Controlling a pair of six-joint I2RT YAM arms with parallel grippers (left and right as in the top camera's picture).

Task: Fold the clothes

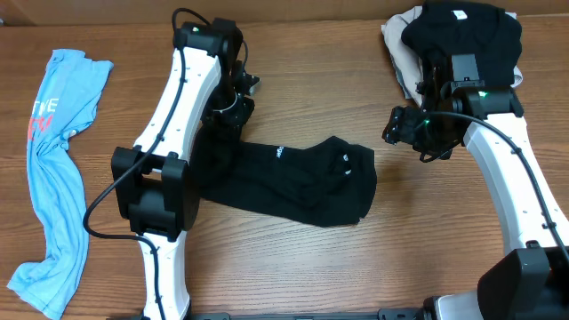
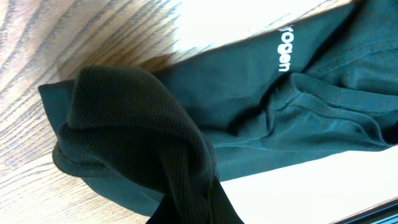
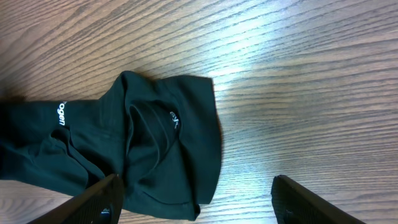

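The shirt (image 1: 293, 182) lies mid-frame on the wooden table (image 1: 427, 231), its long axis running left to right and its collar toward the right. The left gripper (image 1: 224, 114) pinches its bunched left end. The right gripper (image 1: 397, 124) hovers beside it, fingers apart.

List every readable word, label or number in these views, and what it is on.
"rogen": white print on the black fabric garment spread mid-table; any earlier letters hidden.
"IVE": white print on the light blue cotton T-shirt; first letter and red print below too blurred.
White tag on the black clothing pile: too small to read.
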